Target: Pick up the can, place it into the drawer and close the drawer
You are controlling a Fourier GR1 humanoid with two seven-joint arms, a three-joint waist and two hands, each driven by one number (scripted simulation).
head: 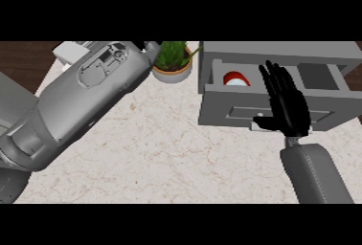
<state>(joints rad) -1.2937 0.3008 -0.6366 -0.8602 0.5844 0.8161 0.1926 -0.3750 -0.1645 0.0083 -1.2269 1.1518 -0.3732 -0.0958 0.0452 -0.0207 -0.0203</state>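
Can (236,79) is already inside the open drawer (272,115), just left of the right hand's (286,107) fingers (277,79), only its red-and-white top showing above the drawer's front wall. So pick and place look done; step in hand, by my read, is closing the drawer. Right hand lies over the drawer w/ fingers straight and together, pointing away from the robot, holding nothing; fingertips reach past the can toward the cabinet (283,50), and the palm sits over the drawer front. Next move prob. calls for getting the palm or fingers flat against the outer face of the drawer front and pushing it back into the cabinet, w/o catching the fingers inside the cavity. Can't tell whether the palm touches the front panel or hovers above it. A small pale patch by the heel of the hand may be the handle, but it's mostly covered. Left forearm (78,100) fills the left of the view, well apart from the fingers; its hand isn't visible, hidden or cut off near the top edge. Beyond the fingers' left, a potted plant (172,62) stands on the marble counter (163,158). A white object (71,50) at top left is too cropped to name.
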